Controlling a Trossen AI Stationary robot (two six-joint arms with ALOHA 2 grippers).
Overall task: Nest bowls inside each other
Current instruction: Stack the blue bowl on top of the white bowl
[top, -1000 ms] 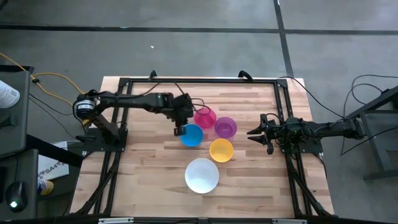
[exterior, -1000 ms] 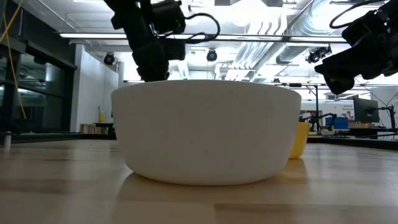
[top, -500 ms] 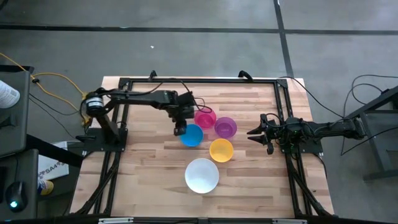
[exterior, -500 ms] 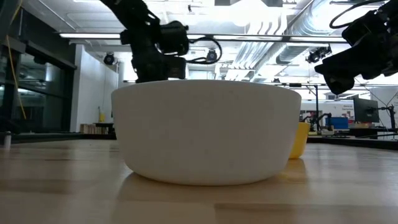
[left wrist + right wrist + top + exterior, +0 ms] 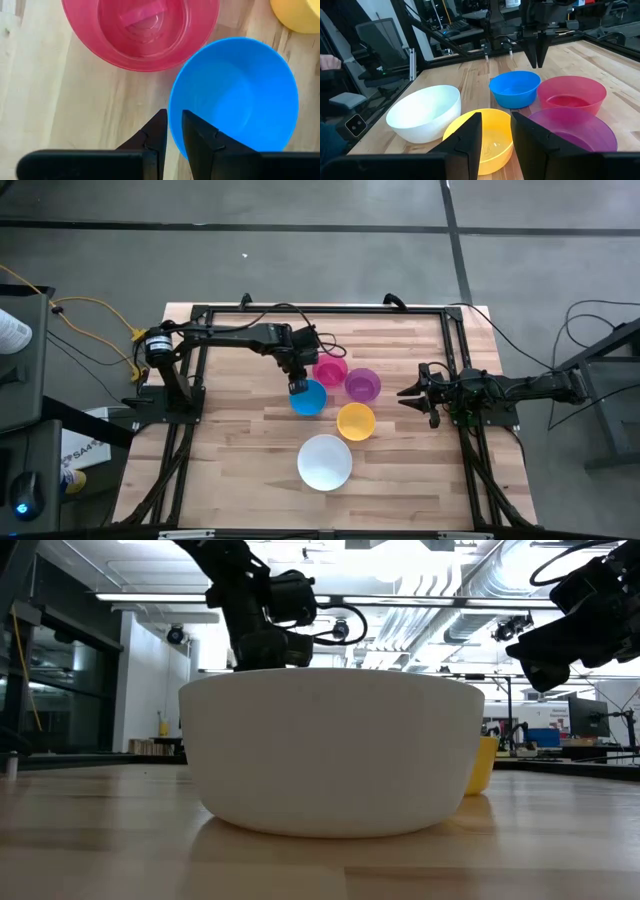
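Observation:
Five bowls stand upright on their bases mid-table: pink (image 5: pixel 330 369), purple (image 5: pixel 363 385), blue (image 5: pixel 310 398), yellow (image 5: pixel 356 421) and the larger white (image 5: pixel 325 462) nearest the front edge. My left gripper (image 5: pixel 298 386) points steeply down over the blue bowl's left rim (image 5: pixel 172 107). Its fingers (image 5: pixel 174 134) are open by a narrow gap, one outside the wall and one over the hollow. In the right wrist view its tips (image 5: pixel 537 64) hang just above that rim, apart from it. My right gripper (image 5: pixel 405 394) waits open at the table's right side, holding nothing.
The pink bowl (image 5: pixel 142 30) stands close beside the blue bowl (image 5: pixel 235 95) on its far side. A black frame (image 5: pixel 320 310) runs around the tabletop. Bare wood lies left of the bowls (image 5: pixel 230 430) and along the front edge.
My left gripper has moved a little toward the table's right edge and down, from beside the blue bowl's left side to over its rim, and its wrist has rolled slightly. The bowls have stayed where they were.

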